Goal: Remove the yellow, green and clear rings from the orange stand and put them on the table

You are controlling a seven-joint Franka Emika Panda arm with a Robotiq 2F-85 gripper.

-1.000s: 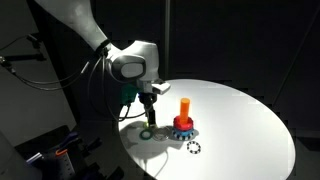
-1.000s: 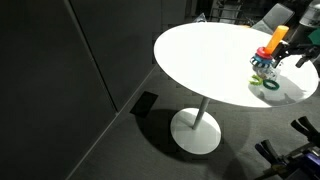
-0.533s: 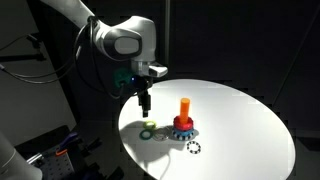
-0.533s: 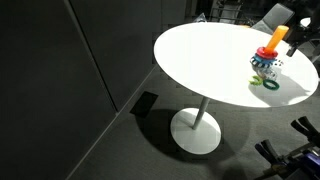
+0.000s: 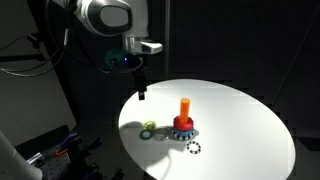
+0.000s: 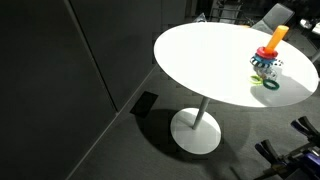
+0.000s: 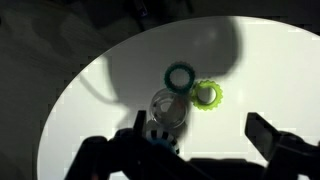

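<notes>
1. In the wrist view the fingers [image 7: 272,138] are dark, blurred shapes cut off by the bottom edge. In an exterior view they are too small to judge the gap between them.
2. The clear ring [image 7: 168,108] is only a faint glassy outline in the wrist view, and a faint grey one in an exterior view.
3. The foot of the orange stand [image 5: 184,108] is hidden by the red ring [image 5: 183,125] around it.
4. The green ring [image 7: 180,77] and yellow ring [image 7: 206,95] show as two separate small rings in an exterior view.
5. The counter [image 6: 200,50] runs off the right edge in an exterior view.
6. The arm [image 5: 100,15] is cut off by the top edge.
</notes>
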